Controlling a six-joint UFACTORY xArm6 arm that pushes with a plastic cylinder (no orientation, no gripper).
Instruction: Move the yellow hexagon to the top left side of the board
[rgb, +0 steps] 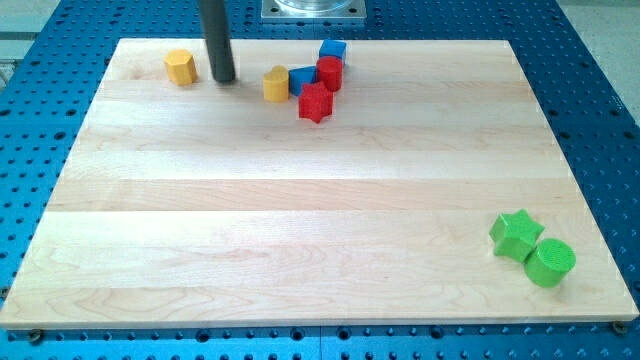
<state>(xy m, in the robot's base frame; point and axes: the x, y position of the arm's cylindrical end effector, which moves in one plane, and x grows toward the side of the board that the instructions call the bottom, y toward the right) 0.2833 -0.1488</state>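
The yellow hexagon (180, 67) lies near the board's top left corner. My tip (224, 79) stands just to its right, apart from it by a small gap. A second yellow block (276, 84), rounded in shape, lies further right, to the right of my tip. It touches a cluster made of a blue block (301, 79), a red cylinder (329, 73), a blue cube (333, 50) and a red star (315, 103).
A green star (516, 233) and a green cylinder (550, 263) sit together at the board's bottom right. The wooden board (300, 220) rests on a blue perforated table. The arm's metal base (314, 9) is at the view's top.
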